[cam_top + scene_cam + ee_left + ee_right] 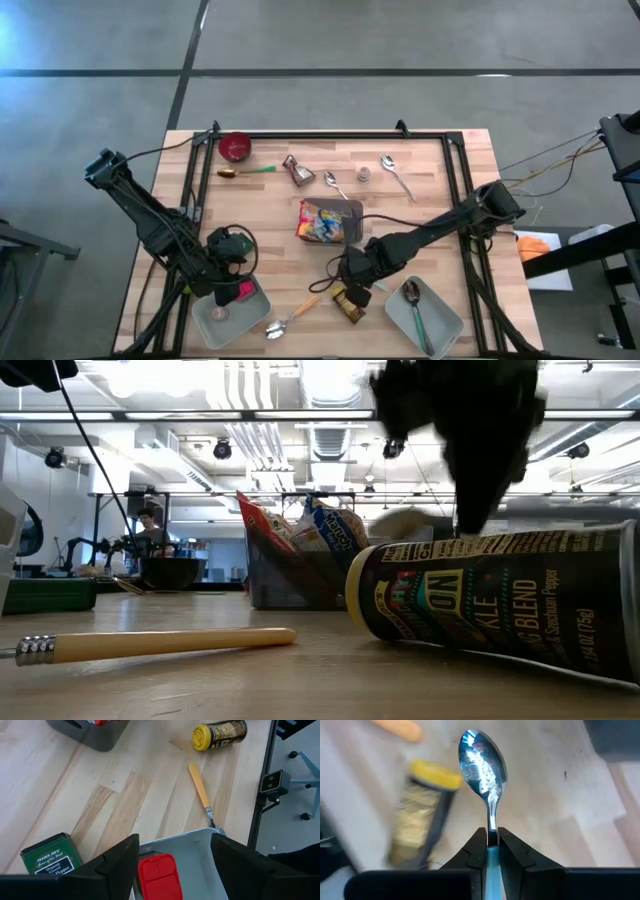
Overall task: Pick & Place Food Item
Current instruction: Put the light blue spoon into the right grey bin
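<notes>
Above the table's near middle, the right gripper [491,851] pinches a spoon [484,762] by its handle, bowl pointing straight ahead, beside the toppled spice jar [422,815]. Left gripper [172,857] hangs wide over a tray [200,855].

Green tin [50,861] beside tray: white label reads "TRADER JOE'S", then "Organic", a small word I can't make out, and "Pepper" partly cut off.

Yellow-lidded spice jar [500,600] lying on side near low camera: big yellow letters "ON", under them "KLE", then "BLEND", smaller line ending "Pepper", and "(75g)" at label's edge. Start of each word hidden by jar's curve.

Snack bags [300,525] in bin behind: printing too blurred to read.
</notes>
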